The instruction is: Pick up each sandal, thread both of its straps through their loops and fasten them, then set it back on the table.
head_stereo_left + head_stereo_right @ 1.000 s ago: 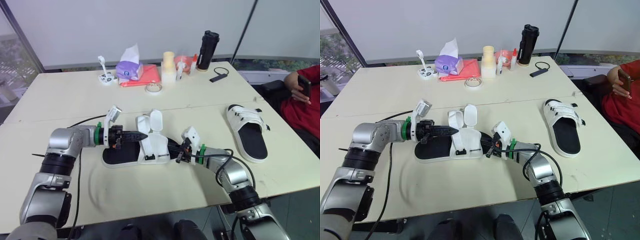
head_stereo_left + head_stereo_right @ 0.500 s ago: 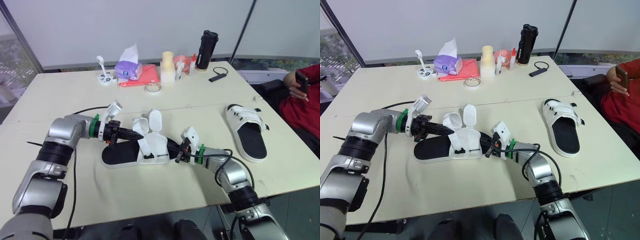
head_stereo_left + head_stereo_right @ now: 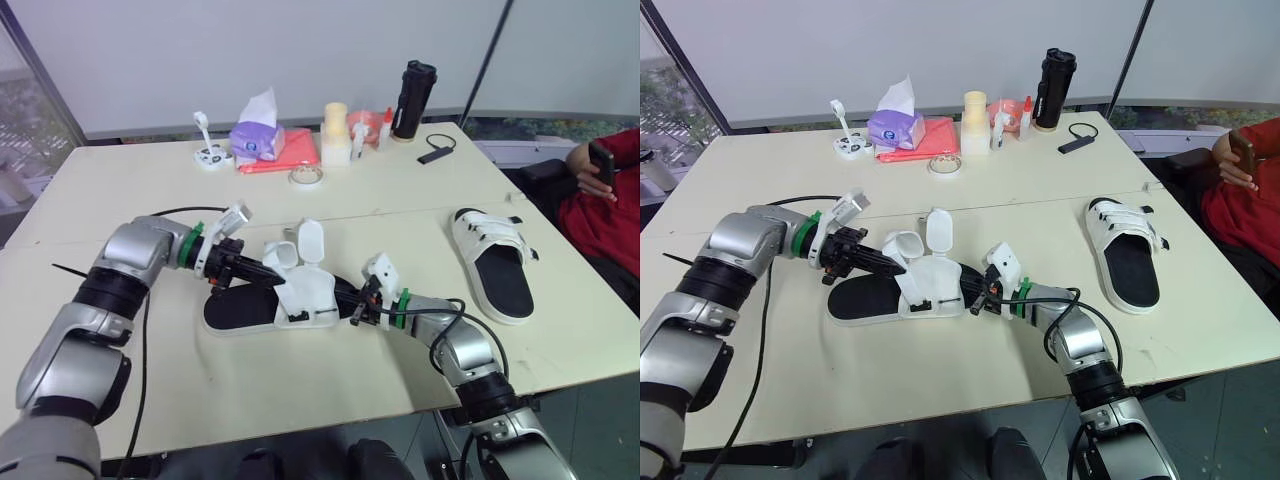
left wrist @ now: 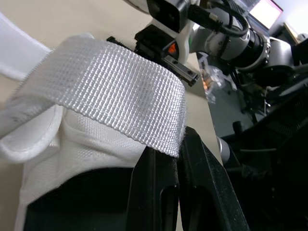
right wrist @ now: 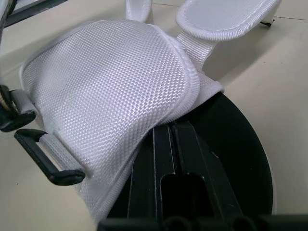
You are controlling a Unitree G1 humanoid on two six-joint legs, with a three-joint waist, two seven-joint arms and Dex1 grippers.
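Note:
A sandal (image 3: 240, 308) with a black sole and white mesh upper (image 3: 312, 292) lies in the middle of the table. Its two straps stand loose: one (image 3: 311, 240) is upright, the other (image 3: 279, 253) curls over. My left gripper (image 3: 266, 268) comes in from the left and is shut on the curled strap (image 4: 120, 91). From the right, my right gripper (image 3: 337, 293) is shut on the sandal, its fingertips tucked under the mesh upper (image 5: 115, 82). A black buckle loop (image 5: 43, 156) hangs off the upper's edge. A second sandal (image 3: 495, 260) lies to the right with its straps laid across.
At the table's back stand a purple tissue box (image 3: 258, 140), a red folder (image 3: 290, 155), a tape roll (image 3: 306, 177), small bottles (image 3: 338, 135) and a black flask (image 3: 412, 100). A person in red (image 3: 610, 200) sits at the right edge. A black cable (image 3: 170, 215) trails behind the left arm.
My left arm has swung back and its gripper now angles in from the back left. The strap it holds has bent from upright into a curl. The right gripper has stayed put.

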